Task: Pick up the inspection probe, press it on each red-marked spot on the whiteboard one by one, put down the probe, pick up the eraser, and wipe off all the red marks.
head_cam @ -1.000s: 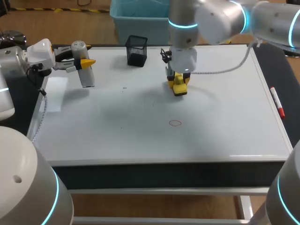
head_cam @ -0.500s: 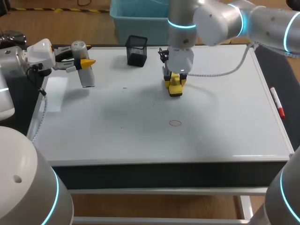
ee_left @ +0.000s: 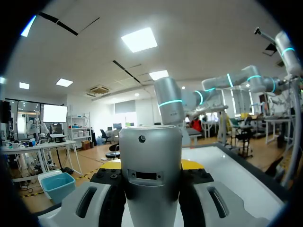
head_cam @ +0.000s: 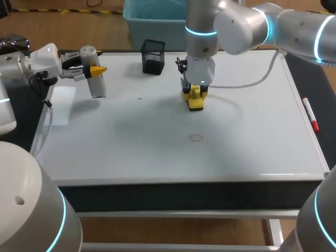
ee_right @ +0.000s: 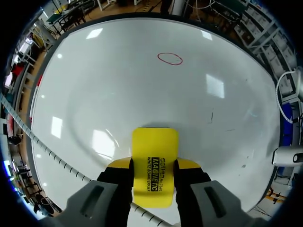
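Yellow block eraser point(ee_right: 155, 146) sits clenched between our right gripper's point(ee_right: 155, 164) fingers, low over the whiteboard point(ee_right: 94, 94) — ready to wipe the red ring point(ee_right: 170, 58) ahead of them. Our left gripper's point(ee_left: 151, 165) fingers grasp the grey cylindrical probe point(ee_left: 150, 142), parked aside.

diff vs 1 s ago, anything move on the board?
The right gripper, shut on the yellow eraser, shifted slightly toward the left arm's side over the whiteboard. Nothing was taken or let go. Unchanged: the left gripper holding the inspection probe, the red circle unwiped, and the pen holder.
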`<state>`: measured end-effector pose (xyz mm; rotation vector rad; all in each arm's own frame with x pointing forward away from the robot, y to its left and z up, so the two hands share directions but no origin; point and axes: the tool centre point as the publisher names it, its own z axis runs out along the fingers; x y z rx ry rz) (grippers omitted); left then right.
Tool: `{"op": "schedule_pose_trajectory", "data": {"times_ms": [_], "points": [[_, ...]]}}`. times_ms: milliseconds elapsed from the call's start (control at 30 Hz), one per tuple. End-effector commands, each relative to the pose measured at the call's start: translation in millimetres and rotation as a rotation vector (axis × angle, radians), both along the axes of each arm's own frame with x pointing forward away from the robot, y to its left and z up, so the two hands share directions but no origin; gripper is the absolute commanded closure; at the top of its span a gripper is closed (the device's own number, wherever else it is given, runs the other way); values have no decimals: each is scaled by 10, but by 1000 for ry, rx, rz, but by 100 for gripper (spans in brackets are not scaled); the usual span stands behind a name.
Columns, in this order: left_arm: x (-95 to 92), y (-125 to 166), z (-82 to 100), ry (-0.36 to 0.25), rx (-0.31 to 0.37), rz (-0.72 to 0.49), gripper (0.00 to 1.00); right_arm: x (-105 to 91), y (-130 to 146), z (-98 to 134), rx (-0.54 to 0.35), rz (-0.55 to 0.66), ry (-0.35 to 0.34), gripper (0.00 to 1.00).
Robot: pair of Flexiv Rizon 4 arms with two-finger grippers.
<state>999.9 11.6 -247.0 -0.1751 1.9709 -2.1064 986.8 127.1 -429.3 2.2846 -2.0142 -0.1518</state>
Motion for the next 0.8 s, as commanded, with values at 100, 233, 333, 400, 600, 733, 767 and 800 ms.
{"op": "schedule_pose_trajectory", "data": {"times_ms": [100,233,333,400,600,733,767,800], "points": [[1,2,5,-1,-1,0,100,39,-130,-39,-20,-21,-2,100],[1,2,5,-1,-1,0,100,48,-298,-53,-28,-57,-1,100],[1,2,5,-1,-1,0,100,55,-432,-65,-35,-81,-3,100],[1,2,5,-1,-1,0,100,59,-522,-67,-41,-95,-4,100],[1,2,5,-1,-1,0,100,52,-773,-46,-55,-135,-10,100],[1,2,5,-1,-1,0,100,52,-895,9,-59,-151,-21,100],[1,2,5,-1,-1,0,100,51,-922,33,-59,-152,-22,100],[1,2,5,-1,-1,0,100,50,-949,63,-57,-153,-25,100]]}}
